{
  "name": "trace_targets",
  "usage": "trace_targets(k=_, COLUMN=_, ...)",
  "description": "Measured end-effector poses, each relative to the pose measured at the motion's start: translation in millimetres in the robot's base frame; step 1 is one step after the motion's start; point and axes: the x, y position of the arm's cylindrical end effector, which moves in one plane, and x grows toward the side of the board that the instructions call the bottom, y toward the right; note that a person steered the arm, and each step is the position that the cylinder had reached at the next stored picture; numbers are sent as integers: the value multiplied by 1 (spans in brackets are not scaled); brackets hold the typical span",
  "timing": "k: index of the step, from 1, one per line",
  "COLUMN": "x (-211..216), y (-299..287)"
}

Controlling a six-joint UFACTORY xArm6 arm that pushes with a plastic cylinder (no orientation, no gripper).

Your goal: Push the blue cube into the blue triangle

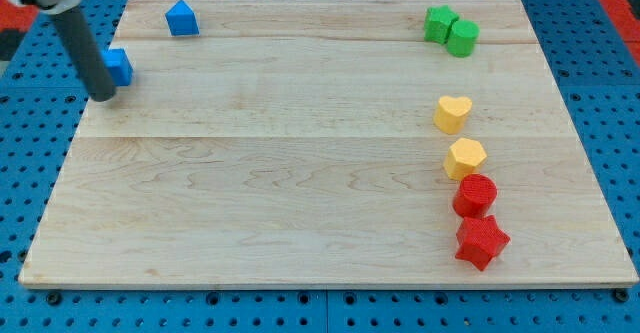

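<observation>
The robot shows as part of a light grey, metallic arm end and, below it, a straight, smooth rod of dark grey, round in section like a plain cylinder, with a faint lighter sheen along one side. Its tip (pixel 103 97) ends blunt and slightly darker. No cables, screws or markings can be made out on it.

On my feed the wooden board (pixel 300 173) lies on a blue pegboard (pixel 620 93). Taking the yellow heart (pixel 452 113) as my landmark: two green blocks (pixel 450 30) sit touching each other toward the view's top of it, near the board's far edge. Just below the heart is a yellow hexagon (pixel 465 158). Below that, touching it, is a red round block (pixel 475 194), then a red star (pixel 481 241) against that.
</observation>
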Motion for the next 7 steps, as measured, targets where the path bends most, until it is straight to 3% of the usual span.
trace_targets(k=1, x=-17, y=-17)
trace_targets(k=3, x=-67, y=26)
trace_targets(k=5, x=-39, y=42)
trace_targets(k=7, x=-42, y=85)
